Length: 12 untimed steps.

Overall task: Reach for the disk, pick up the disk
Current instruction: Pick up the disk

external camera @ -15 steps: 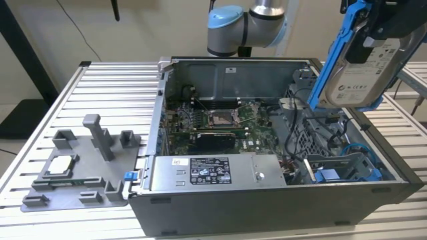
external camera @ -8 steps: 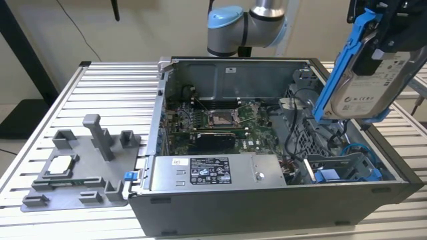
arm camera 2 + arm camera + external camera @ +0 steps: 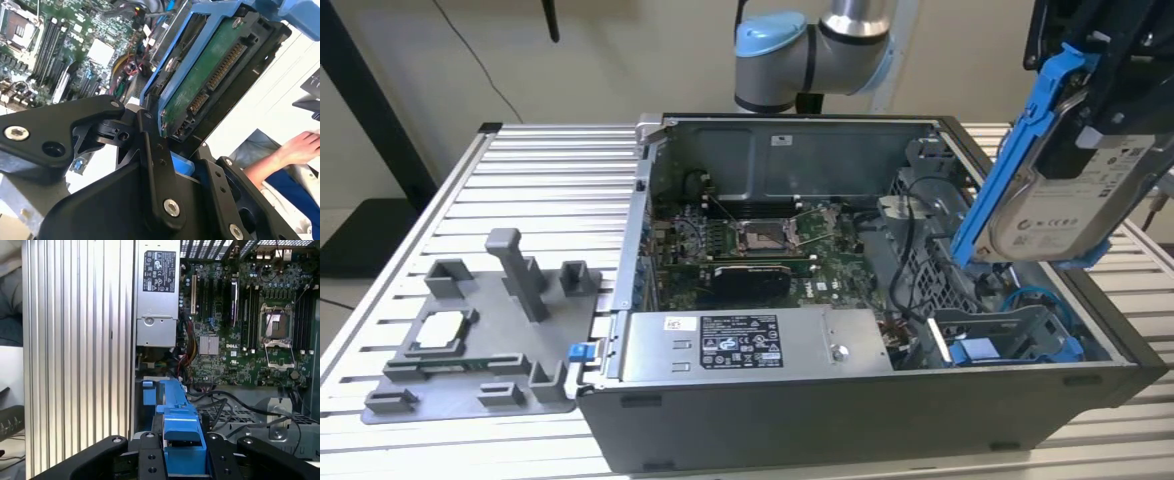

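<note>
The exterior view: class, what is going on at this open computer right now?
A robot arm's gripper holds the disk, a grey hard drive in a blue carrier, lifted well above the open computer case at the exterior view's right. The disk hangs tilted, almost on edge, its white label showing. In the second wrist view the fingers clamp its blue rail. A person's hand rests nearby.

No label print can be made out

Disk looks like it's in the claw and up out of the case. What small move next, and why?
Probably a short, slow lift straight up. In the exterior view the disk hangs tilted above the open computer case, its lower end near the case's cables. The claw is shut on its blue rail, so more clearance seems safest before moving sideways.
</note>
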Available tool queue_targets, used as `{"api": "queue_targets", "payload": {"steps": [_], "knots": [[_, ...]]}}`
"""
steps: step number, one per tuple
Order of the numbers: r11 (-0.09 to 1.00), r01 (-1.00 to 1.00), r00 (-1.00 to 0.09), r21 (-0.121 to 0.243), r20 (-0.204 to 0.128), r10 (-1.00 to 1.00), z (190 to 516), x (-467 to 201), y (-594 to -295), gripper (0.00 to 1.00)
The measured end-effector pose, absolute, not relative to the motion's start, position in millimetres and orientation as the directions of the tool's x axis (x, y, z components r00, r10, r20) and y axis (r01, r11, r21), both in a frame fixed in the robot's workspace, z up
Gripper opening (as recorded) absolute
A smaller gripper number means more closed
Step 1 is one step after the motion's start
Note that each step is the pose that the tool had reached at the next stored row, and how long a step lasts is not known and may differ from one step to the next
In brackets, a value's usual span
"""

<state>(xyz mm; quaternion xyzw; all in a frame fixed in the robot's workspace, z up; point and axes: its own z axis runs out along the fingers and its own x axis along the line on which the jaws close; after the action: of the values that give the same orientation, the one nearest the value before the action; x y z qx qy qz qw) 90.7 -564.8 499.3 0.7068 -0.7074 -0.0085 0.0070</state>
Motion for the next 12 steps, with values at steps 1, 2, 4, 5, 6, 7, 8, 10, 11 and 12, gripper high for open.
{"api": "queue_targets", "payload": {"steps": [1,2,4,5,6,7,8,10,11,12], "knots": [[0.001,-1.0,-0.001,0.022,-0.002,-1.0,498.1,90.5,-565.9,0.0],[0.001,-1.0,-0.001,0.022,-0.002,-1.0,496.9,90.2,-567.2,0.0],[0.001,-1.0,-0.001,0.022,-0.002,-1.0,494.4,89.7,-569.3,0.0],[0.001,-1.0,-0.001,0.022,-0.002,-1.0,493.2,89.6,-570.1,0.0],[0.001,-1.0,-0.001,0.022,-0.002,-1.0,492.0,89.4,-570.8,0.0],[0.001,-1.0,-0.001,0.022,-0.002,-1.0,490.7,89.2,-571.3,0.0],[0.001,-1.0,-0.001,0.022,-0.002,-1.0,489.5,89.0,-571.6,0.0],[0.001,-1.0,-0.001,0.022,-0.002,-1.0,487.2,88.8,-571.8,0.0],[0.001,-1.0,-0.001,0.022,-0.002,-1.0,486.1,88.6,-571.9,0.0],[0.001,-1.0,-0.001,0.022,-0.002,-1.0,485.0,88.5,-571.9,0.0]]}}
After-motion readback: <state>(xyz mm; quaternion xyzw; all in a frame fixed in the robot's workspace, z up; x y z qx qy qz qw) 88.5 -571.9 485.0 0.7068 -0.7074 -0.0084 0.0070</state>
